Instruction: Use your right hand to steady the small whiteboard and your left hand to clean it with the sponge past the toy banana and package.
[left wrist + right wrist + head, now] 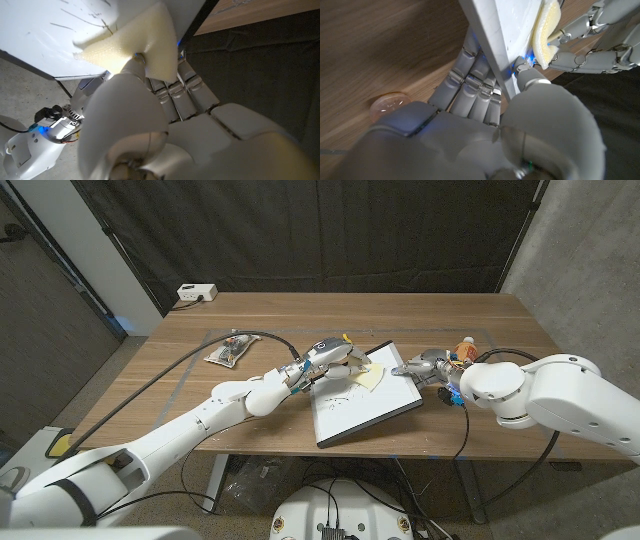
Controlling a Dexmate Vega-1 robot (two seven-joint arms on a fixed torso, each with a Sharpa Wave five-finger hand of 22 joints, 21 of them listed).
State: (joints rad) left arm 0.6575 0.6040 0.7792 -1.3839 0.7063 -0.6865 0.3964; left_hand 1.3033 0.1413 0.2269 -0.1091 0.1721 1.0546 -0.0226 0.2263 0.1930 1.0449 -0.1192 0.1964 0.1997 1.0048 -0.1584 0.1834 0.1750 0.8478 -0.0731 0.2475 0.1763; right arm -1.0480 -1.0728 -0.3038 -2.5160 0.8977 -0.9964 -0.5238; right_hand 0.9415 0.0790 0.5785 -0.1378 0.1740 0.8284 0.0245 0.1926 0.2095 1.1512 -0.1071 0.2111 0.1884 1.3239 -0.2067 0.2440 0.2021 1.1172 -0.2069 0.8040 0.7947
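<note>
The small whiteboard (362,398) lies mid-table with faint pen marks on it. My left hand (325,366) hovers over its far part and holds the pale yellow sponge (366,378) against the surface. In the left wrist view the sponge (136,46) is pinched at the fingertips of the left hand (165,125), on the marked whiteboard (45,30). My right hand (428,366) grips the board's right edge. The right wrist view shows that hand (485,125) clamping the whiteboard's edge (490,45) between thumb and fingers, with the sponge (547,35) beyond.
A small package (228,352) lies on the table to the left of the board. An orange object (464,347) stands behind my right hand. A white box (196,293) sits at the table's far left corner. A dark curtain hangs behind the table.
</note>
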